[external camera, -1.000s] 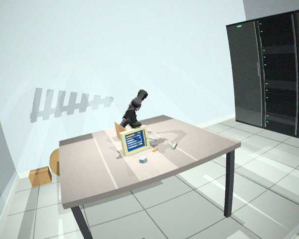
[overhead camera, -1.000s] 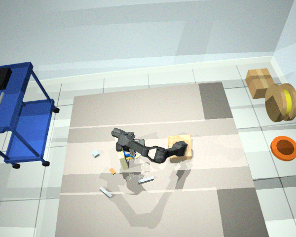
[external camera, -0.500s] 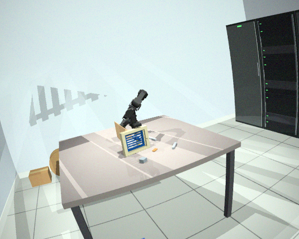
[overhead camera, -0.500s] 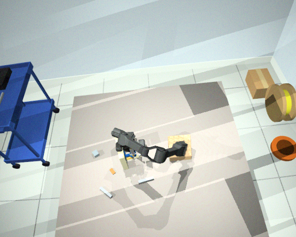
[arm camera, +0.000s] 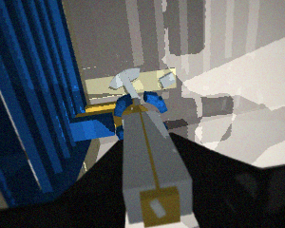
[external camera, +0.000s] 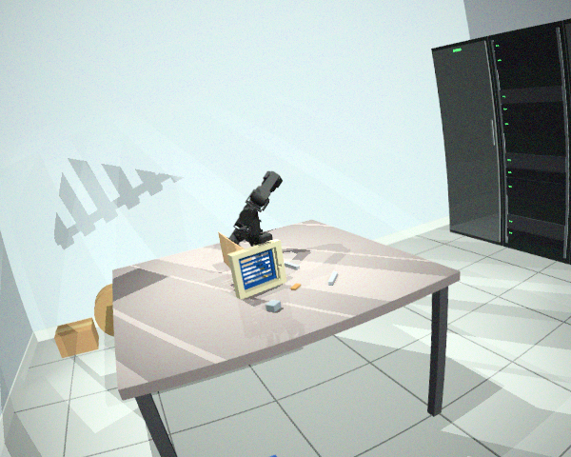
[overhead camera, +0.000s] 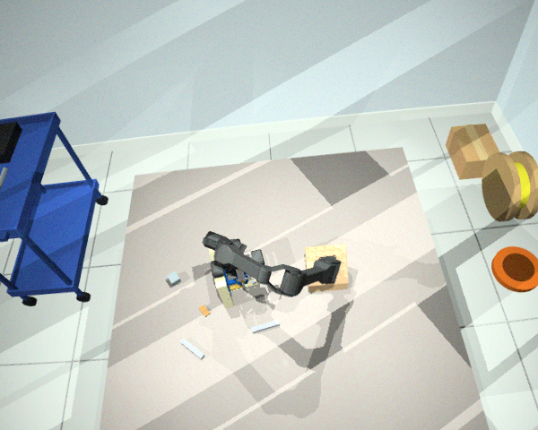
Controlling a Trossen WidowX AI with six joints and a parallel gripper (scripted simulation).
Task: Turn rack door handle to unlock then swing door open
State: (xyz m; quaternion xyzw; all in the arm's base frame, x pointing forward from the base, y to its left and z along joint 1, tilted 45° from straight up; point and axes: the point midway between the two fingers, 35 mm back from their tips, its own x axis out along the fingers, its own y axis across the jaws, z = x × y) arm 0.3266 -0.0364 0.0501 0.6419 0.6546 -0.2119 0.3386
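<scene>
Jaws closed on grey handle (arm camera: 144, 152), arm (overhead camera: 290, 279) (external camera: 260, 196) bent

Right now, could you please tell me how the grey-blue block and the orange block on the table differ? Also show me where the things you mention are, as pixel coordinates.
The grey-blue block (overhead camera: 172, 279) (external camera: 273, 306) is bulkier; the orange block (overhead camera: 203, 310) (external camera: 295, 287) is smaller and flatter. The grey-blue block is dull, the orange block vivid. Both lie on the table (overhead camera: 376, 370) (external camera: 202, 325) (arm camera: 256, 85), apart from each other.

rack frame (overhead camera: 222, 292) (external camera: 235, 277) on table (overhead camera: 158, 389) (external camera: 187, 314) | small cube (overhead camera: 172, 279) (external camera: 273, 306) beside it | cart (overhead camera: 41, 173) left of table, top view
</scene>
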